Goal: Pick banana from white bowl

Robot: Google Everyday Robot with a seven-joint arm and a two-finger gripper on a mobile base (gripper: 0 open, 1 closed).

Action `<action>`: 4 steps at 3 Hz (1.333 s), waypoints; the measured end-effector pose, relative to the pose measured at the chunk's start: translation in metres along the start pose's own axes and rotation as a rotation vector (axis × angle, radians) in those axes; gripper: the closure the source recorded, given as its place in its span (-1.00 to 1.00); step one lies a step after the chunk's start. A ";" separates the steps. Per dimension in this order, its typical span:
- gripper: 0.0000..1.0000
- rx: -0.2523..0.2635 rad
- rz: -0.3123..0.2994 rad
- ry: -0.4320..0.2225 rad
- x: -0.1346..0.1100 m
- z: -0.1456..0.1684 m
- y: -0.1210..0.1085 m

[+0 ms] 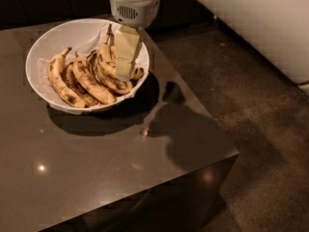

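The white bowl (58, 33) stands at the back left of the dark table (101, 173), lined with white paper and holding several spotted yellow bananas. The plump banana (104, 53) with the long dark stem lies at the bowl's right side, its stem pointing up and back. The longer bananas of the bunch (79, 81) lie to its left. My gripper (124, 70) hangs from the white wrist housing (133, 4) and is above the bowl's right part, well over the plump banana and covering part of it. It does not touch the banana.
The table's right edge is close to the bowl. Dark speckled floor (270, 144) lies to the right. A white wall or unit (260, 28) runs along the back right.
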State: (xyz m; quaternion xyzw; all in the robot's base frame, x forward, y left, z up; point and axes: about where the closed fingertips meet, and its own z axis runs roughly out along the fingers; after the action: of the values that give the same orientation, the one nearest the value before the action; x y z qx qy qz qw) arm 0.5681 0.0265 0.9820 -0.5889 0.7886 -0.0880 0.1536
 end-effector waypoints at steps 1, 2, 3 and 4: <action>-0.92 0.011 -0.048 0.021 -0.017 0.006 0.002; -0.64 0.006 -0.080 0.027 -0.029 0.011 0.001; -0.54 -0.020 -0.095 0.040 -0.037 0.019 -0.001; -0.60 -0.043 -0.099 0.045 -0.044 0.029 -0.005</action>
State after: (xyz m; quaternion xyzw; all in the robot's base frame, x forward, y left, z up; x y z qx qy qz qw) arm 0.5938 0.0687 0.9627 -0.6283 0.7634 -0.0918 0.1186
